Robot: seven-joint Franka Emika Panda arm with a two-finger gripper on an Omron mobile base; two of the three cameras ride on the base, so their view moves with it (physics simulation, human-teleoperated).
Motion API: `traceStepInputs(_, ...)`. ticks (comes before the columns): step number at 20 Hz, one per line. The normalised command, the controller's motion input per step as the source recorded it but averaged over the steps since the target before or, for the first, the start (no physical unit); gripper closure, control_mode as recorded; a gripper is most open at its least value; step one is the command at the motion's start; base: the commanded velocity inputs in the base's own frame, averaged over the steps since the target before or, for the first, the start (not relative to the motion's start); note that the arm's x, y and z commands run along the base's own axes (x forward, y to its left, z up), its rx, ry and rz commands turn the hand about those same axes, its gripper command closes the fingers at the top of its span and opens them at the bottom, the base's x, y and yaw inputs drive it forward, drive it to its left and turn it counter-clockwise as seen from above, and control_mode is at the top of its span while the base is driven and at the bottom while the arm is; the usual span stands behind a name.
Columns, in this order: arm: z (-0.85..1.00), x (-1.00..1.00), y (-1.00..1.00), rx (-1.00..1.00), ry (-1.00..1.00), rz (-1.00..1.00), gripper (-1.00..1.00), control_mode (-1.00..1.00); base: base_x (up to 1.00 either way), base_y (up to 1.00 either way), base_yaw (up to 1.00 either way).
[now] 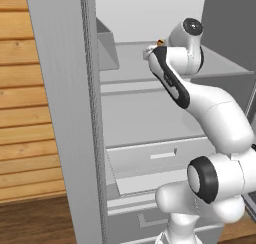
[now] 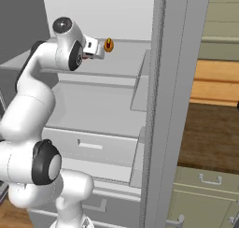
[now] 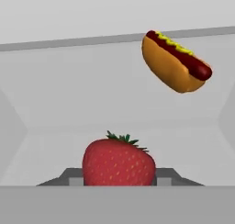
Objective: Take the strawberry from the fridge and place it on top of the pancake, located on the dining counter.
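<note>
Gripper is reaching deep into the open fridge, and in the hand view its two dark finger tips sit on either side of the strawberry, one peeking out left and one right. Whether they're actually squeezing it yet or just bracketing it, I can't tell from these shots.

Counting stuff on that shelf: one strawberry, one hot dog. That's it for food.

Strawberry is plump and rounded, glossy red with little pale seed dots and a spiky green leaf cap on top. It sits on the pale grey shelf, nearest the hand. Hot dog lies further back and off to one side, well apart from the berry: smooth orange-yellow bun, dark red sausage, a squiggle of yellow mustard.

Fridge interior is all flat matte light grey, with a drawer below the shelves. Left of the fridge there's a wall of horizontal wood planks.
</note>
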Motion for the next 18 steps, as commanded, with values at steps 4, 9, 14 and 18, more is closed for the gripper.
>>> traceStepInputs(4, -0.16, -0.13, 0.34, -0.01, -0.06, 0.00, 1.00, -1.00, 0.00, 0.00, 0.00)
traceStepInputs(9, 0.28, -0.95, 0.11, 0.00, -0.02, -0.01, 1.00, -1.00, 0.00, 0.00, 0.00)
traceStepInputs(14, 0.10, -1.00, -0.08, 0.00, -0.01, 0.00, 1.00, -1.00, 0.00, 0.00, 0.00)
traceStepInputs(18, 0.01, -1.00, -0.09, 0.00, -0.03, 0.00, 1.00, -1.00, 0.00, 0.00, 0.00)
